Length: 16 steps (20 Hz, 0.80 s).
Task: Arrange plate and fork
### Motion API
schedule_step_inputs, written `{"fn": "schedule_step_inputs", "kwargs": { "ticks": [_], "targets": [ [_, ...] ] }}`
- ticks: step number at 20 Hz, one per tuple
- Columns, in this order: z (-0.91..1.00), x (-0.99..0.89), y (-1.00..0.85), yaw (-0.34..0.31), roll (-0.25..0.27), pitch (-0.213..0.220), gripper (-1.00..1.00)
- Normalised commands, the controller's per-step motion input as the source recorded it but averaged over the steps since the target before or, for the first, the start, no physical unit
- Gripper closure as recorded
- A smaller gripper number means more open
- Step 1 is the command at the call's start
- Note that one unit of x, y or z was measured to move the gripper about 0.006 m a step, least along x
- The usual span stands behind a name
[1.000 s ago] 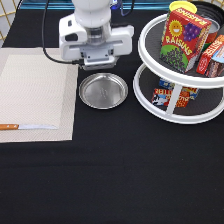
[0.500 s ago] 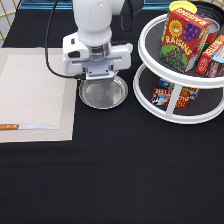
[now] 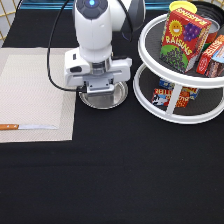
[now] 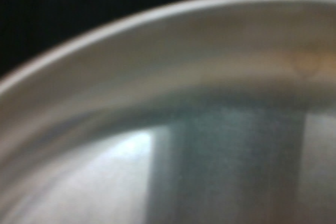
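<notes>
The shiny silver metal plate (image 3: pixel 114 98) lies on the black tablecloth between the placemat and the white turntable rack. My gripper (image 3: pixel 100 90) is low over the plate's half nearer the exterior view's top, and the hand covers that part of it. The wrist view is filled from very close by with the plate's curved rim and inner surface (image 4: pixel 150 75). The fork does not show in either view.
A beige placemat (image 3: pixel 35 90) lies at the exterior view's left, with a wooden-handled knife (image 3: pixel 27 127) with a long flat blade near its bottom edge. A white two-tier rack (image 3: pixel 175 107) with raisin boxes (image 3: pixel 182 40) stands at the right, close to the plate.
My gripper has come from the exterior view's top down onto the plate and now hides more of it. The plate and knife have not moved.
</notes>
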Motion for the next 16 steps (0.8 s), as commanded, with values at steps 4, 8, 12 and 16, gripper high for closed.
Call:
{"fn": "schedule_step_inputs", "kwargs": {
  "ticks": [4, 8, 12, 16],
  "targets": [
    [0.0, 0.35, -0.01, -0.015, 0.022, 0.149, -1.0],
    [0.2, 0.6, -0.28, -0.038, 0.018, 0.17, -1.0],
    [0.15, 0.5, -0.49, -0.058, 0.024, 0.131, -1.0],
    [0.11, 0.41, -0.56, -0.051, 0.007, 0.105, -1.0]
  ]
}}
